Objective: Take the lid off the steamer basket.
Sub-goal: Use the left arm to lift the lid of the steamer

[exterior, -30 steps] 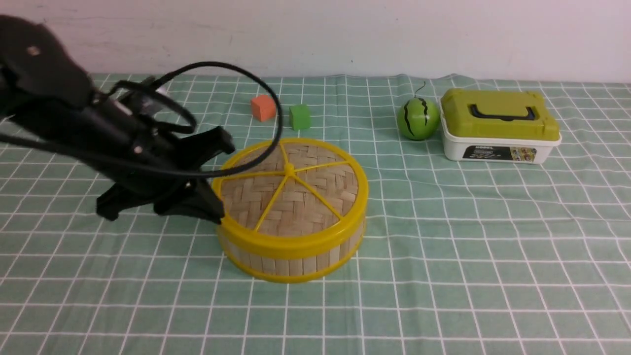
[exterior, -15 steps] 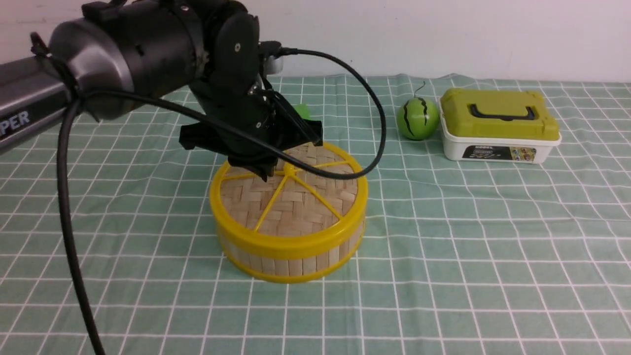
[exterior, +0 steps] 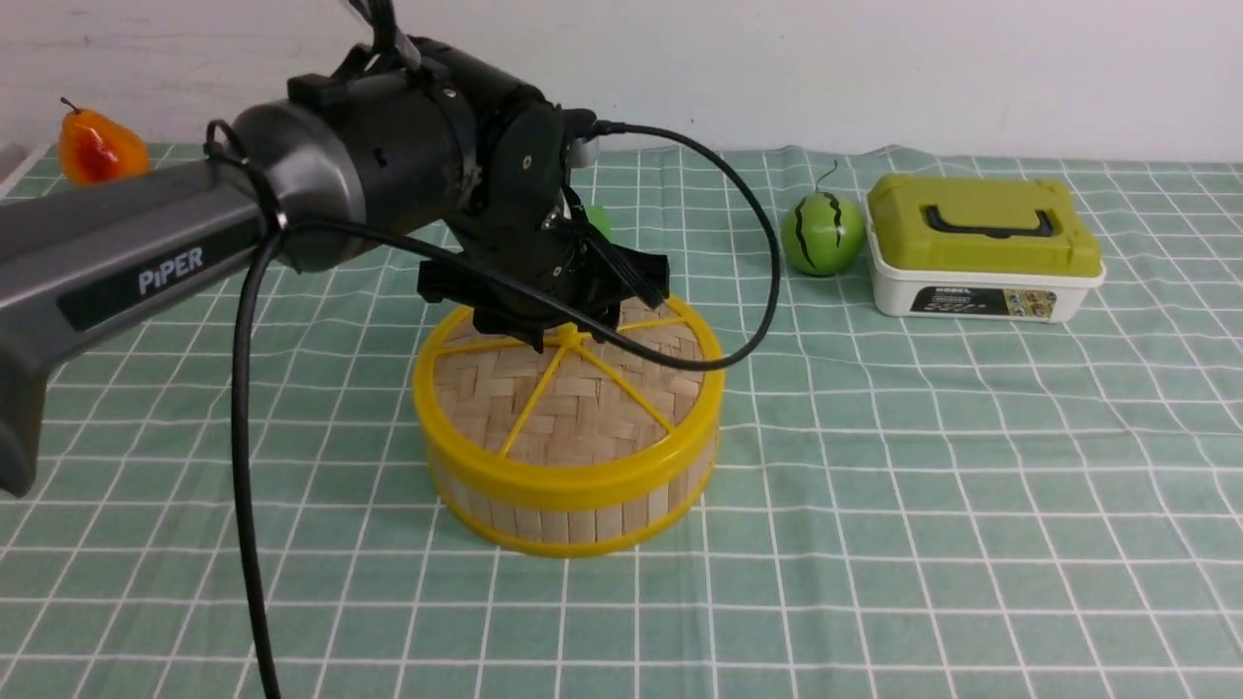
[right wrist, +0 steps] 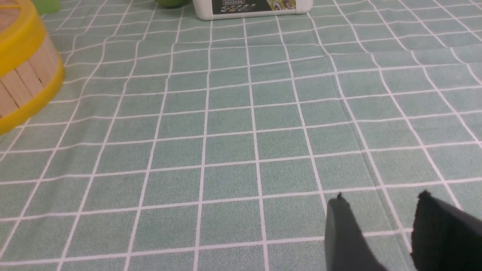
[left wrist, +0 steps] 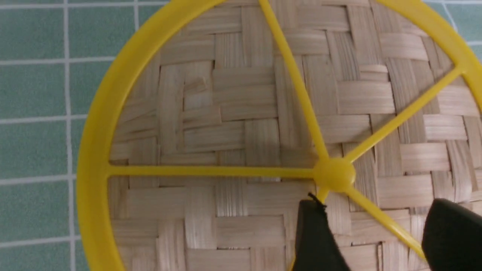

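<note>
The lid (exterior: pixel 583 398), woven tan bamboo with a yellow rim and spokes, sits closed on the steamer basket (exterior: pixel 573 510) in the middle of the table. My left gripper (exterior: pixel 592 313) points down over the far half of the lid, close to the centre knob (exterior: pixel 569 337). In the left wrist view the lid (left wrist: pixel 241 113) fills the frame. My left gripper (left wrist: pixel 374 203) is open there, its fingers (left wrist: pixel 314 233) straddling a yellow spoke beside the knob (left wrist: pixel 334 174), holding nothing. My right gripper (right wrist: pixel 382 197) is open and empty above the cloth, to the right of the basket (right wrist: pixel 26 75).
A toy watermelon (exterior: pixel 823 233) and a white box with an olive-green lid (exterior: pixel 983 248) stand at the back right. An orange pear (exterior: pixel 89 146) is at the back left. A green cube (exterior: pixel 599 221) peeks out behind the arm. A black cable (exterior: pixel 243 466) hangs at the front left.
My left arm has swung from the basket's left side up over the lid. Its open gripper now points down by the centre knob. The lid has not moved.
</note>
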Tool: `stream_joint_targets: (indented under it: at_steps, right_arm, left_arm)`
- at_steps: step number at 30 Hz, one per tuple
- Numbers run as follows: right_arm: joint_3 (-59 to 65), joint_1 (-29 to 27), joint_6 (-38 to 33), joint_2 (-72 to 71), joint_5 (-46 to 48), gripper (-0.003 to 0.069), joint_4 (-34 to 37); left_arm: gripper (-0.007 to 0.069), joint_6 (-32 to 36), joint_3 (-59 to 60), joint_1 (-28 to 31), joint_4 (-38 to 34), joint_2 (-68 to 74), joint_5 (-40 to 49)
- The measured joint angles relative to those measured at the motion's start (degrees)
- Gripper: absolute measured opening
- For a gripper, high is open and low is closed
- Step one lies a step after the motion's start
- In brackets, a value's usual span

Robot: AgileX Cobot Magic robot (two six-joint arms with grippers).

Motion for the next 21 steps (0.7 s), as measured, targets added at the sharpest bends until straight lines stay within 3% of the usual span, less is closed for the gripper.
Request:
stream_joint_targets:
  at_steps: [21]
  right_arm:
    - [0.0, 0.0, 0.0, 0.0, 0.0, 0.0241, 0.0]
  left_arm:
    - [0.039, 0.0, -0.05, 0.0, 4.97, 2.52, -3.7]
